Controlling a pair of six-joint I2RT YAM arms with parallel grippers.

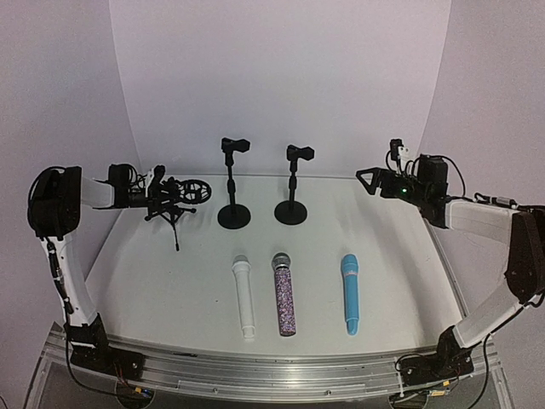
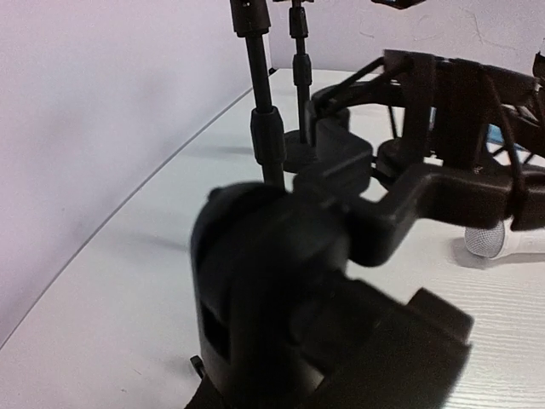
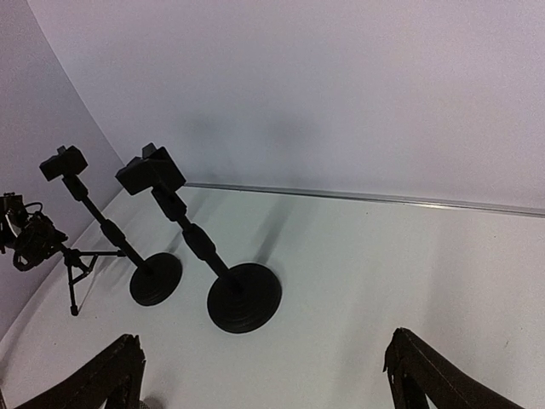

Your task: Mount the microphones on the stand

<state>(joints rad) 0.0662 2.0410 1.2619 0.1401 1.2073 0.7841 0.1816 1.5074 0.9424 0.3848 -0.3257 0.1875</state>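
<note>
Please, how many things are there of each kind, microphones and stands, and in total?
Microphones: 3 (white microphone, purple-glitter microphone, light blue microphone)
Round-base stands: 2 (left round-base stand, right round-base stand)
Tripod stand: 1
Total: 6

The white surface (image 1: 153,281) carries 2 black round-base stands upright at the back, the left stand (image 1: 234,213) just beside the right stand (image 1: 291,210). A tripod stand (image 1: 174,210) is further left. Nearer the front, 3 microphones lie parallel, heads pointing back: white microphone (image 1: 244,298), purple-glitter microphone (image 1: 283,295), light blue microphone (image 1: 350,293).
</note>
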